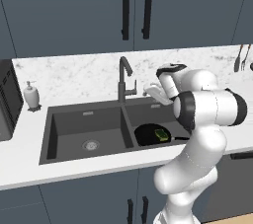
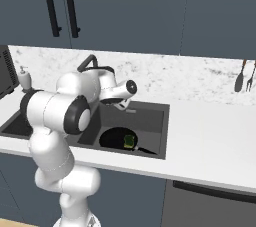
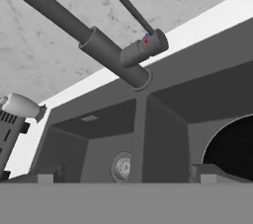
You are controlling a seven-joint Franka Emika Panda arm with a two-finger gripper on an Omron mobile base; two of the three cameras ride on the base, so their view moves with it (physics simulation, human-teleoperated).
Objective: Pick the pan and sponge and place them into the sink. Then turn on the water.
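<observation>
Fingertips of the gripper [image 3: 123, 176] are standing wide apart and are holding nothing, framing the view from the hand. The hand itself is hovering over the right basin of the sink [image 1: 49, 134], just in front of the faucet [image 1: 123, 77], and is pointing toward the back wall.

Straight ahead of the gripper the faucet's small lever handle [image 3: 134, 15] is sticking up and away from the side of the faucet body, a thin dark rod whose long axis is running on a slant across the hand view, with a red and blue mark at its root. That lever is lying above and beyond the fingertips, well apart from them, so the coming move will likely be a reach forward and upward to bring the open fingers around or against it.

Below the hand, the pan [image 1: 148, 134] is resting flat in the right basin, and the sponge [image 1: 160, 133] is lying inside the pan near its right side. Both appear already placed, so the task seems to be at its last step. No water is running from the spout.

Farther out, a white soap dispenser [image 1: 32, 94] is standing on the tabletop [image 1: 29, 168] to the left of the sink.
</observation>
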